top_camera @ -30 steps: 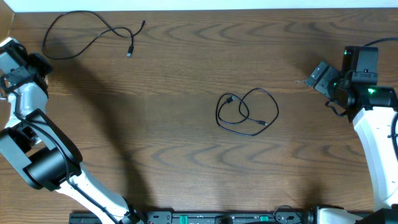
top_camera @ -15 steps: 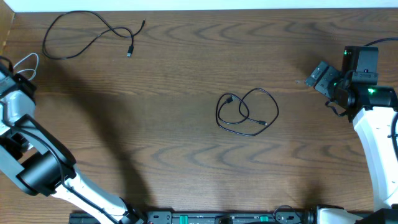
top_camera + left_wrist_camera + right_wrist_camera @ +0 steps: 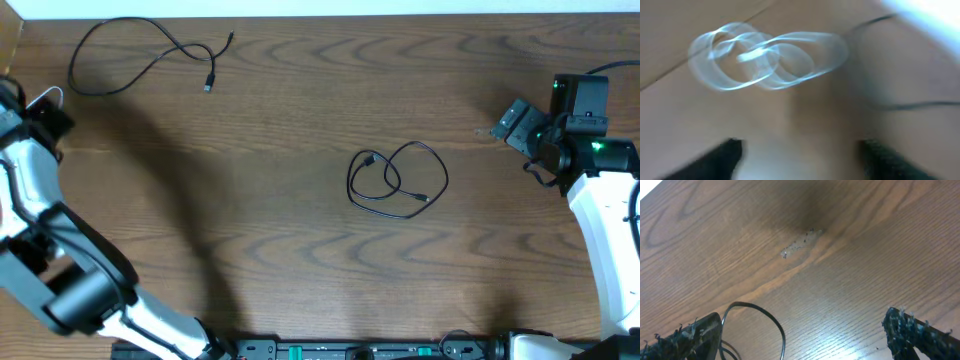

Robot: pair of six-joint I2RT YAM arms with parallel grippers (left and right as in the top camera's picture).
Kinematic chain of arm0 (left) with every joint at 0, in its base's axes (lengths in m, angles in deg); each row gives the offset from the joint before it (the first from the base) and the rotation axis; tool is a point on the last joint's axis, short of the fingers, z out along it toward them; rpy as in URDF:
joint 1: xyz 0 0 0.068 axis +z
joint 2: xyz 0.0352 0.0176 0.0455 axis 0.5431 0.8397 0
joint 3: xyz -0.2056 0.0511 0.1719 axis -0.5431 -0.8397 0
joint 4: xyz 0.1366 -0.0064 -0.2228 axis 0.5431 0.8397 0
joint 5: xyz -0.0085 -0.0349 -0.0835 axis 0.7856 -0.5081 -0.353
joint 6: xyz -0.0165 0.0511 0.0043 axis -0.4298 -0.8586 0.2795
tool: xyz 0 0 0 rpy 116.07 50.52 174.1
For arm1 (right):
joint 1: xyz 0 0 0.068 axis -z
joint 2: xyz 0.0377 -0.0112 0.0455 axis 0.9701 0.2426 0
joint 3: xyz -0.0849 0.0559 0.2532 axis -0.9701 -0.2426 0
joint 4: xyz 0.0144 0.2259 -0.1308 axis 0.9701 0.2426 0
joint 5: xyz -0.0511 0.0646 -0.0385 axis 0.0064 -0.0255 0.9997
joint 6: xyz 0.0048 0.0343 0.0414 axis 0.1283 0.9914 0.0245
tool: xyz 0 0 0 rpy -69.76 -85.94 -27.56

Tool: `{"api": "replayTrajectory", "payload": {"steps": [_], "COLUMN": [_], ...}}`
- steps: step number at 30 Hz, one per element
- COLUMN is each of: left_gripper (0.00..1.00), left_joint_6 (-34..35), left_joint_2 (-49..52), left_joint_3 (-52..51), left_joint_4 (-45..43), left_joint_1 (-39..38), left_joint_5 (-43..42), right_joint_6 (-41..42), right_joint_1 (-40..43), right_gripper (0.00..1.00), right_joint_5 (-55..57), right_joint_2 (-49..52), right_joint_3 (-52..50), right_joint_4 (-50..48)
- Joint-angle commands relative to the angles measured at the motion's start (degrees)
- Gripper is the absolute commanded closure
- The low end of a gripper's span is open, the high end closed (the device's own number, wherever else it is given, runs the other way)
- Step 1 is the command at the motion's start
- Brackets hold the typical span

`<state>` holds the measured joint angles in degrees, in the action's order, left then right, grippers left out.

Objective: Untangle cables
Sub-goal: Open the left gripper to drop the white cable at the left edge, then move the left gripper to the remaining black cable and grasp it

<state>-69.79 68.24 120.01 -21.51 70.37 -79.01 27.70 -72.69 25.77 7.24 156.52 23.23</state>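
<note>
Three cables show. One black cable (image 3: 150, 55) trails loosely at the far left of the table. Another black cable (image 3: 397, 180) lies in loops at the middle. A white cable (image 3: 45, 97) lies in small loops at the left edge, and in the blurred left wrist view the white cable (image 3: 765, 57) lies on the table beyond the fingers. My left gripper (image 3: 48, 112) (image 3: 800, 160) is open beside it with nothing between its fingers. My right gripper (image 3: 503, 128) (image 3: 802, 335) stands open over bare wood at the right.
A thin black cord (image 3: 765, 322) loops past the left finger in the right wrist view; I cannot tell what it belongs to. A pale scuff (image 3: 800, 242) marks the wood there. The table's far edge (image 3: 320, 15) meets a white strip.
My left gripper has opened and let go of the white cable, which now lies at the left edge. The left arm shifted. The right arm and both black cables are still.
</note>
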Motion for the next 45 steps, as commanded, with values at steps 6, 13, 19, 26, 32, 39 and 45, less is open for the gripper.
{"api": "replayTrajectory", "payload": {"steps": [6, 13, 19, 26, 32, 39, 45], "left_gripper": [0.04, 0.04, 0.03, 0.12, 0.23, 0.43, 0.56], "left_joint_6": [21.9, 12.2, 9.77, 9.88, 9.79, 9.79, 9.79], "left_joint_2": [-4.26, -3.34, -0.74, 5.05, 10.91, 13.49, 13.46], "left_joint_3": [0.33, -0.63, -1.03, -1.03, -1.03, -1.03, -1.01], "left_joint_4": [-2.8, 15.17, 20.92, 22.12, 21.49, 21.29, 20.2], "left_joint_1": [-11.58, -30.34, -46.07, -61.13, -66.29, -67.82, -67.65], "left_joint_5": [-37.51, -37.44, -24.87, -8.37, -6.03, -5.99, -5.97], "right_joint_6": [-0.17, -0.17, -0.17, -0.17, -0.17, -0.17, -0.17], "right_joint_1": [0.07, 0.07, 0.07, 0.07, 0.07, 0.07, 0.07], "right_gripper": [0.01, 0.01, 0.01, 0.01, 0.01, 0.01, 0.01], "right_joint_5": [0.66, 0.66, 0.66, 0.66, 0.66, 0.66, 0.66], "right_joint_2": [0.09, 0.09, 0.09, 0.09, 0.09, 0.09, 0.09], "right_joint_3": [0.2, 0.2, 0.2, 0.2, 0.2, 0.2, 0.2], "right_joint_4": [0.0, 0.0, 0.0, 0.0, 0.0, 0.02, 0.0]}}
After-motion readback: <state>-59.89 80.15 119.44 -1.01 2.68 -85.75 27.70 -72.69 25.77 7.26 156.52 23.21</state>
